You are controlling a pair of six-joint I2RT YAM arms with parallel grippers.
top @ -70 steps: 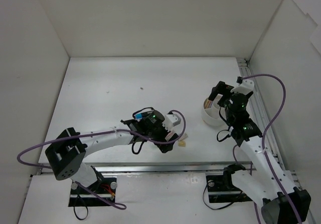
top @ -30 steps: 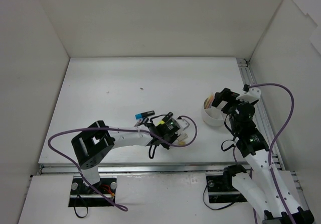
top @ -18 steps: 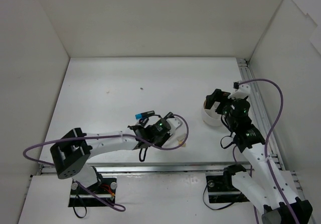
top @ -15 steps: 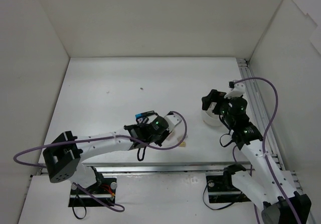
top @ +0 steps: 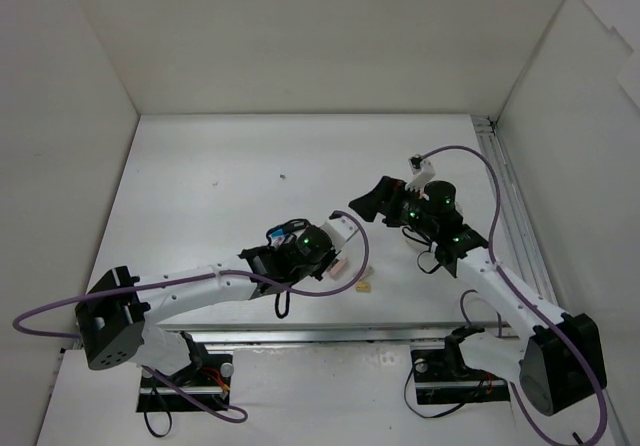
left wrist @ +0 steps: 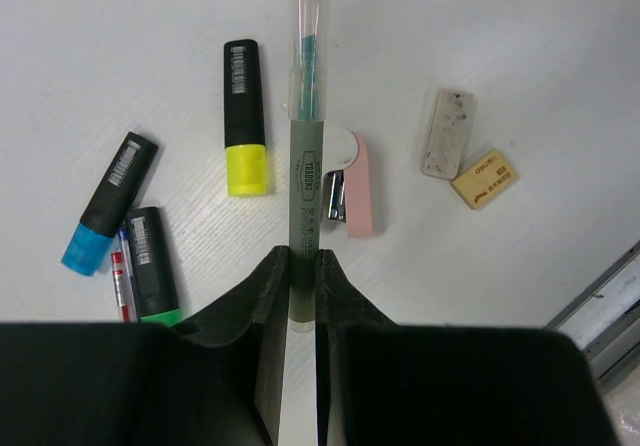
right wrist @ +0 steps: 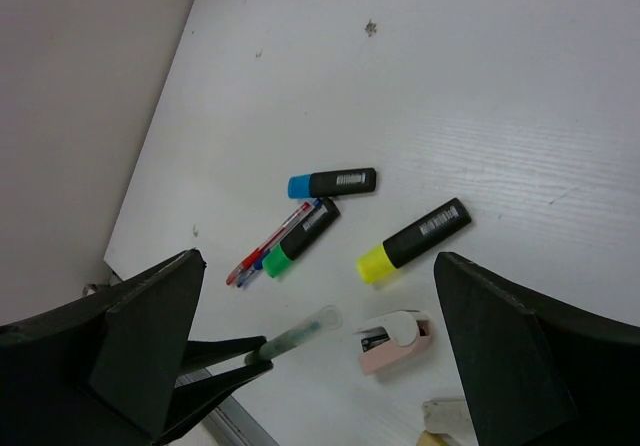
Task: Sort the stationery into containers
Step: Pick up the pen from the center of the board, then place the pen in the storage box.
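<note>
My left gripper is shut on a grey-green pen with a clear cap, held above the table; it also shows in the top view. Below it lie a yellow highlighter, a blue highlighter, a green highlighter, thin red and blue pens, a grey eraser and a tan eraser. My right gripper stands open and empty over the same stationery, above and to the right of the held pen. The containers are hidden in every view.
A pink and white stapler-like item lies just right of the held pen. The table's near edge with a metal rail runs close to the erasers. White walls enclose the table on three sides.
My right arm has swung left, away from the white tub, and now reaches over the stationery. My left gripper has closed on the pen and risen a little.
</note>
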